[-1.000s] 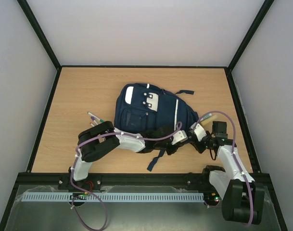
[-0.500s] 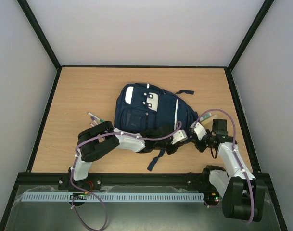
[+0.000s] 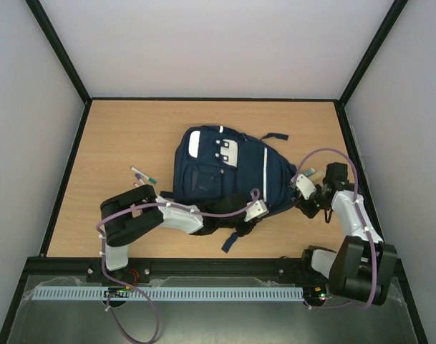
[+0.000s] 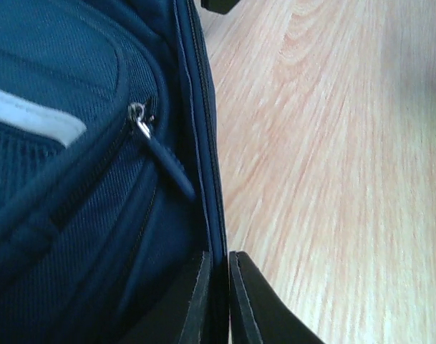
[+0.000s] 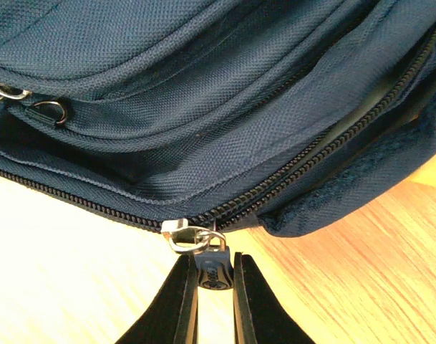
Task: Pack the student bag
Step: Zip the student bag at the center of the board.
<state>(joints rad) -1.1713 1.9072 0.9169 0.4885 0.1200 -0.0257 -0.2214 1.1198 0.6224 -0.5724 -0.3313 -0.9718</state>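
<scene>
The student bag (image 3: 225, 172) is a navy backpack with white stripes, lying flat mid-table. My left gripper (image 3: 256, 211) is at its near edge and, in the left wrist view, is shut (image 4: 219, 287) on the bag's zip-lined edge seam (image 4: 203, 129). My right gripper (image 3: 298, 192) is at the bag's right side. In the right wrist view it is shut (image 5: 214, 283) on the dark zipper pull (image 5: 214, 269), which hangs from the metal slider (image 5: 185, 235). Right of the slider the two rows of zipper teeth (image 5: 325, 147) part.
A few pens (image 3: 142, 175) lie on the wooden table (image 3: 117, 136) left of the bag. A dark strap (image 3: 230, 240) trails toward the near edge and another loop (image 3: 275, 137) sticks out at the bag's back. Black frame rails border the table.
My right gripper has closed on the zipper pull and its wrist has swung back and right. My left arm's elbow has shifted left and nearer, its gripper staying shut on the bag's edge.
</scene>
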